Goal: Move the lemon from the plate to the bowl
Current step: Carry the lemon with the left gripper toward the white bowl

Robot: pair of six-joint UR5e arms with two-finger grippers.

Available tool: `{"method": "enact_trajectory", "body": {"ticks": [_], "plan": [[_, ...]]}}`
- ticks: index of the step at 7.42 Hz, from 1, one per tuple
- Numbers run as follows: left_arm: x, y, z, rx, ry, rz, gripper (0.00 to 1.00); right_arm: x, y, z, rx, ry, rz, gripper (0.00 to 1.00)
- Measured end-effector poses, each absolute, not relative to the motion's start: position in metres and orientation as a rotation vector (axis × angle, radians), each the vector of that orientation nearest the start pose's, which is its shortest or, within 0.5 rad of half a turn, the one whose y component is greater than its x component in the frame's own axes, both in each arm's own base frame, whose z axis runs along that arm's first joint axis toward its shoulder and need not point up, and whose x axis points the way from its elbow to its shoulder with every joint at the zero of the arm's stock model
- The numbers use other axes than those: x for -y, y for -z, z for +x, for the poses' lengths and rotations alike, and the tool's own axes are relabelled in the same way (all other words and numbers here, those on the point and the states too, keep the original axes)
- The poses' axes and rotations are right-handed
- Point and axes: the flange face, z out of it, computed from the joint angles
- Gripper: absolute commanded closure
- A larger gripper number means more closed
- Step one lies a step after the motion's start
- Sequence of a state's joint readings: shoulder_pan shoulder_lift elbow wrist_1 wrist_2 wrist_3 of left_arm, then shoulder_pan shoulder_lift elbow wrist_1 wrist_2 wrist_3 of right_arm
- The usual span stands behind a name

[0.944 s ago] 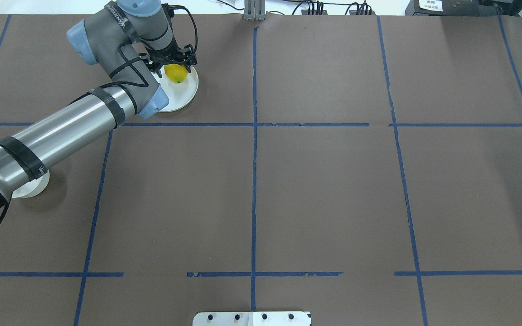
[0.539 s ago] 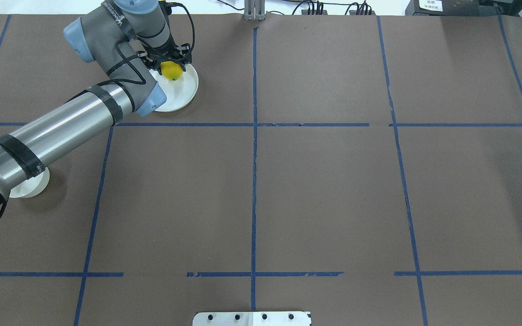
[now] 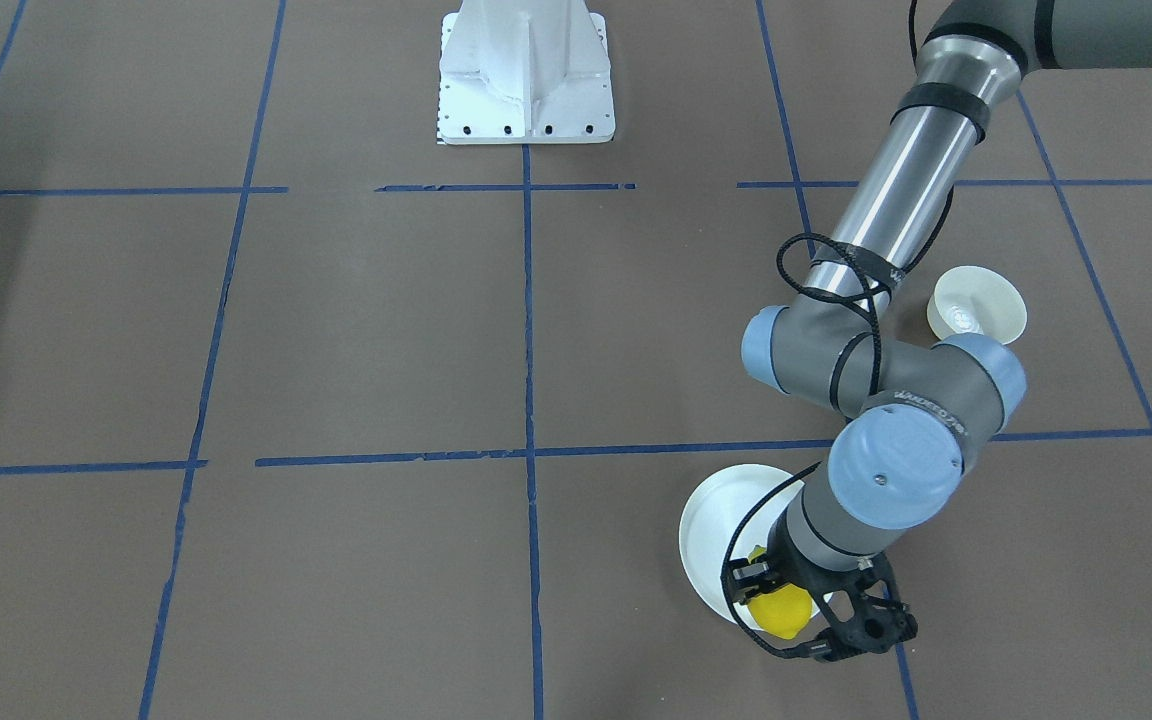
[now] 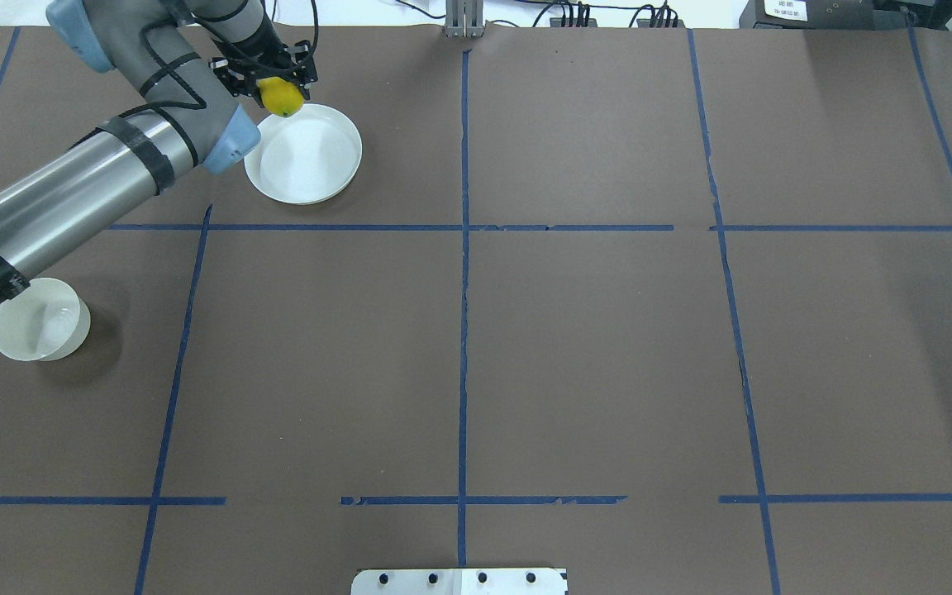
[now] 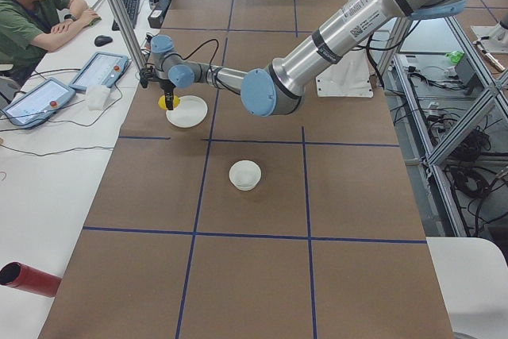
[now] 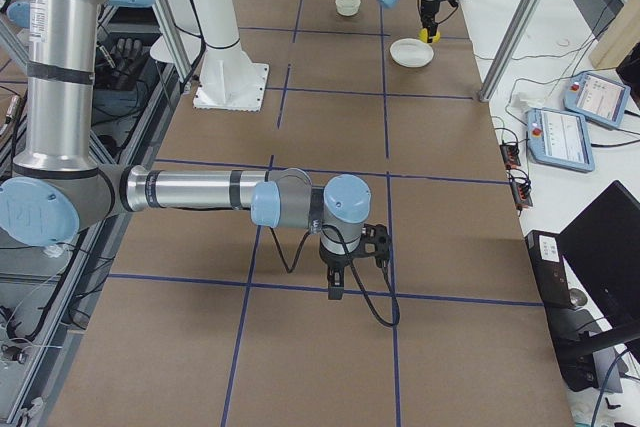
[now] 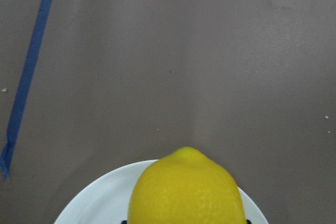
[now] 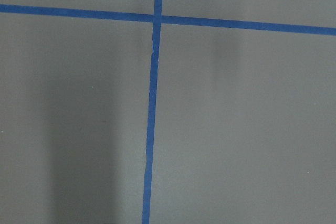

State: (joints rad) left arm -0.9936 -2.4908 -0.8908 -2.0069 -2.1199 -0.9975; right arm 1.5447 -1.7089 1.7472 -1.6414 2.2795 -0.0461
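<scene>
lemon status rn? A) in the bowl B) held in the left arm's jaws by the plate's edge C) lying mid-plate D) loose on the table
B: the left gripper has its jaws closed on the lemon at the far rim of the plate, whose middle is bare, and the bowl holds nothing.

The overhead camera is looking forward and down over the table (image 4: 592, 347), the front one facing back. Both are showing the plate (image 4: 311, 161), the left wrist camera closely
</scene>
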Motion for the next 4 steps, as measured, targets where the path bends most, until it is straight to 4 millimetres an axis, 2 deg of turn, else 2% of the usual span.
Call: {"method": "enact_trajectory", "body": {"ticks": [2,3,4], "plan": [[0.714,-0.339,0.328,-0.796,0.128,0.123,0.92,0.432,-0.647,0.057,0.709,0.058,-0.024,0.00],[0.685,-0.344,0.294,-0.781,0.081,0.146,0.92,0.432,-0.647,0.057,0.709,0.058,-0.024,0.00],[0.647,-0.361,0.260,-0.769,0.033,0.171,0.93,0.432,-0.647,0.057,0.709,0.058,-0.024,0.00]]}}
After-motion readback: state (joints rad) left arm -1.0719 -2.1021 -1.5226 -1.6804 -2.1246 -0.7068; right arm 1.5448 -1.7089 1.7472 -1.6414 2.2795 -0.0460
